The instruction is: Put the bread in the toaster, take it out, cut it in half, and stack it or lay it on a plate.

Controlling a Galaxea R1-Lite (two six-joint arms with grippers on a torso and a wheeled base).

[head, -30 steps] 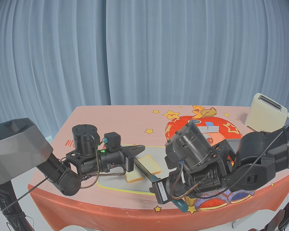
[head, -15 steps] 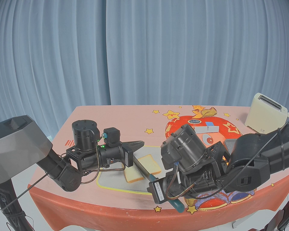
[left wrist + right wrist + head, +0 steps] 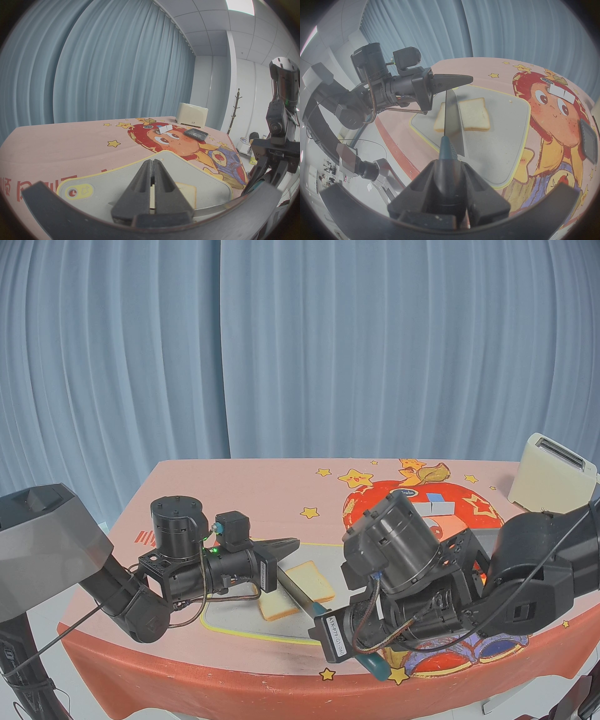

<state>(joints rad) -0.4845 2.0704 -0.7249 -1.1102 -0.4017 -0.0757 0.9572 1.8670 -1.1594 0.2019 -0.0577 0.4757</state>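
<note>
I'm clamping the knife in my right claw, blade across the bread on the board for the halving cut. Left claw, pinched empty, is hovering beside the bread, likely bracing.

the knife has a gleaming, smooth metal blade and a dull teal plastic handle. the bread looks soft and matt on a smooth grey board. the tablecloth is printed cloth; the toaster has a satin cream shell.
</note>
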